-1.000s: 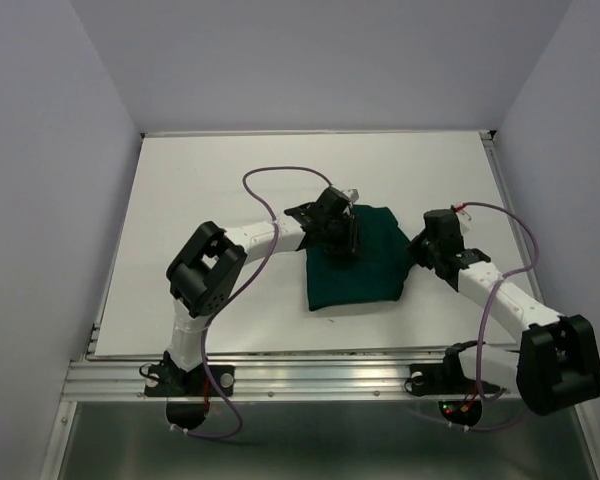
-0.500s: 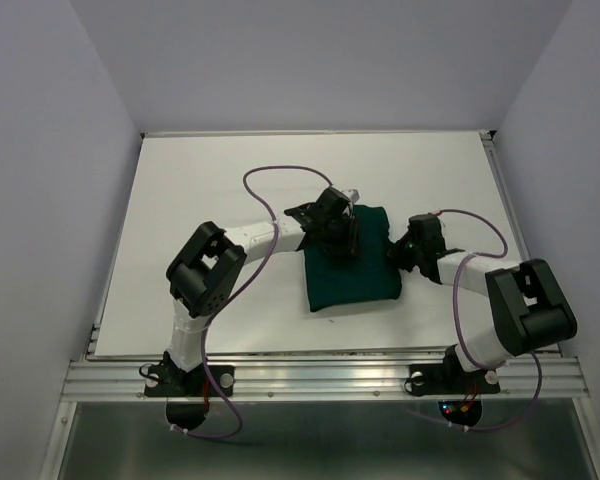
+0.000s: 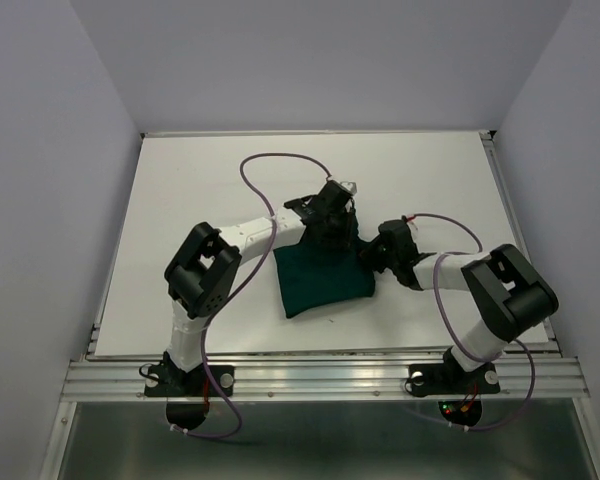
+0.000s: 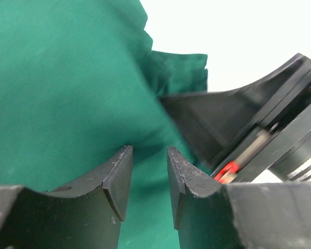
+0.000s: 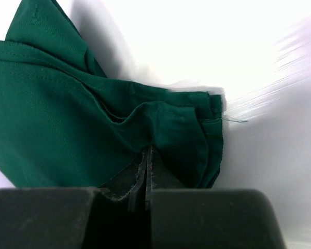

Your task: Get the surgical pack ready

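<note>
The dark green drape point(image 3: 320, 282) lies as a folded bundle in the middle of the white table. My left gripper point(image 3: 340, 232) hangs over its far edge, jaws a little apart, with drape point(image 4: 67, 78) below and behind the fingertip gap point(image 4: 149, 153). My right gripper point(image 3: 373, 256) is at the bundle's right edge, shut on a fold of the drape point(image 5: 52, 119) pinched at its tips point(image 5: 146, 151). Its black body point(image 4: 238, 124) shows in the left wrist view. The steel tray, scissors, forceps and gauze packets are hidden or out of view.
The white table point(image 3: 200, 180) is walled on the left, back and right. An aluminium rail point(image 3: 320, 375) runs along the near edge, where both arm bases stand. Purple cables point(image 3: 280, 160) loop above both arms.
My right gripper has moved left, folding its arm in and taking the drape's right edge with it. The bundle has shifted left and toward me and is narrower. My left gripper barely moved.
</note>
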Robot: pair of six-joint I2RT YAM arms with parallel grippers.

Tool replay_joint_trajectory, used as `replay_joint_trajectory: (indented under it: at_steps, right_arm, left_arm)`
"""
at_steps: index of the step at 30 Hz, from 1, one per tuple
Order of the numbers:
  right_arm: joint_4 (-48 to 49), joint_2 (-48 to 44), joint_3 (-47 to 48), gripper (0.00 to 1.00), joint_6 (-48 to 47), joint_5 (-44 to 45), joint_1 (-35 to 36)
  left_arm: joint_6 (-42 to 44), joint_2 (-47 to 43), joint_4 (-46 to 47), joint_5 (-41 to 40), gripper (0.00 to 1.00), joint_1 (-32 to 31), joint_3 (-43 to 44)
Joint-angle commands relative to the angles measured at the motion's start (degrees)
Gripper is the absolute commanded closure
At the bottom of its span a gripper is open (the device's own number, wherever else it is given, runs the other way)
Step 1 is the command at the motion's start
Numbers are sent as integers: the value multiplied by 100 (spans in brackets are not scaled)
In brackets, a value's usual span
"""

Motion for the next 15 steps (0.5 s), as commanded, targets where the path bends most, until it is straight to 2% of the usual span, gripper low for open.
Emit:
replay_joint_trajectory:
  at_steps: [1, 6, 8, 10, 14, 15]
  right_arm:
    - [-845, 548, -177, 99, 556, -37, 540]
    - [-695, 689, -168, 99, 672, 7, 672]
    - [-687, 698, -177, 99, 637, 33, 672]
    - [-695, 715, -177, 99, 611, 42, 672]
    - [-687, 786, -142, 99, 549, 16, 672]
    - [-687, 803, -124, 99, 523, 16, 672]
  left_arm:
    - [206, -574, -417, -544, 55, -22, 283]
    - [128, -934, -873, -1185, 55, 57, 125]
    - [13, -1250, -1058, -1686, 55, 145, -77]
    - [-215, -1670, -1252, -2056, 55, 408, -444]
    - [-470, -2419, -1305, -2188, 55, 1120, -1289]
    - [-479, -2638, -1262, -2136, 49, 1234, -1578]
